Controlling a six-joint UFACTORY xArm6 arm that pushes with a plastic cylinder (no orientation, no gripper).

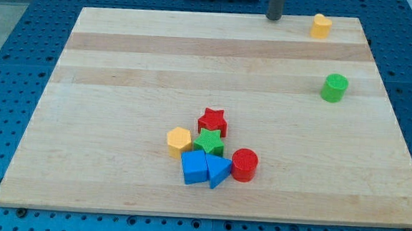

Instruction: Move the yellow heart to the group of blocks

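Observation:
The yellow heart sits alone near the top right corner of the wooden board. My tip rests at the board's top edge, a short way to the heart's left and apart from it. The group of blocks lies at the lower middle: a red star, a green star, a yellow hexagon, a blue cube-like block, a blue triangle and a red cylinder, packed close together.
A green cylinder stands alone at the right side, below the heart. A blue perforated table surrounds the board.

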